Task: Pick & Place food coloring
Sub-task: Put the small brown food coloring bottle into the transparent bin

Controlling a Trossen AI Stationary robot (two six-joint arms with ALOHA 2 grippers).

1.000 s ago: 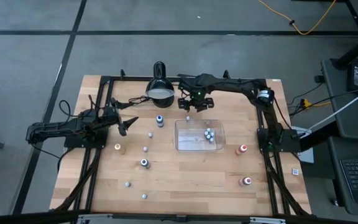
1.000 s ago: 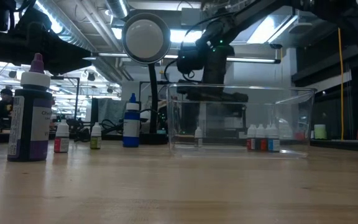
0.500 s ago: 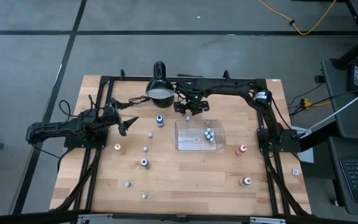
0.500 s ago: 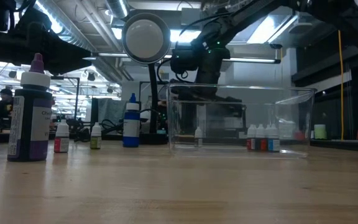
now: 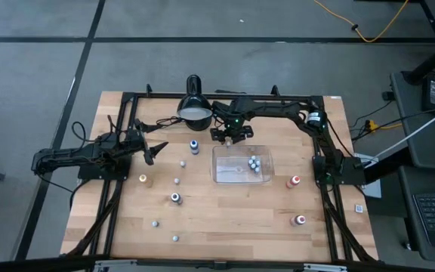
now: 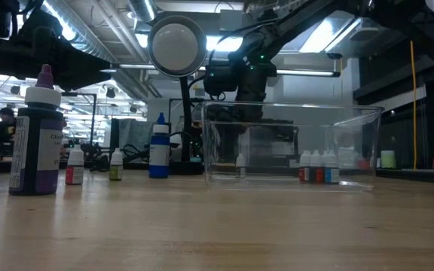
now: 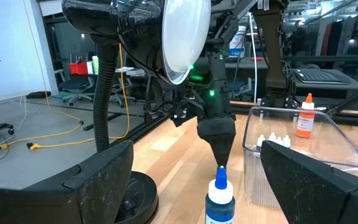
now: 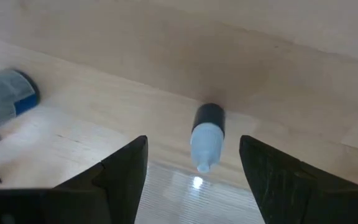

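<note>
My right gripper (image 5: 227, 137) hangs open, pointing steeply down, over a tiny food coloring bottle (image 8: 207, 133) with a dark body and a pale top. The bottle stands on the wood just beyond the far left corner of the clear tray (image 5: 266, 177). The fingers stand to either side above it without touching it. Several small bottles (image 5: 254, 163) stand inside the tray. My left gripper (image 5: 155, 149) waits open at the table's left, pointing level toward a blue-topped bottle (image 5: 194, 146).
A black dome lamp (image 5: 195, 108) stands close to the left of my right gripper. Loose bottles dot the table's left half: orange (image 5: 143, 180), dark (image 5: 176, 198) and tiny pale ones (image 5: 177, 180). Two red-topped bottles (image 5: 295, 181) stand right of the tray.
My right gripper has gone toward the table's left edge and down a little, from beyond the tray's far edge to above the tiny bottle by the tray's far left corner. Its fingers have stayed open.
</note>
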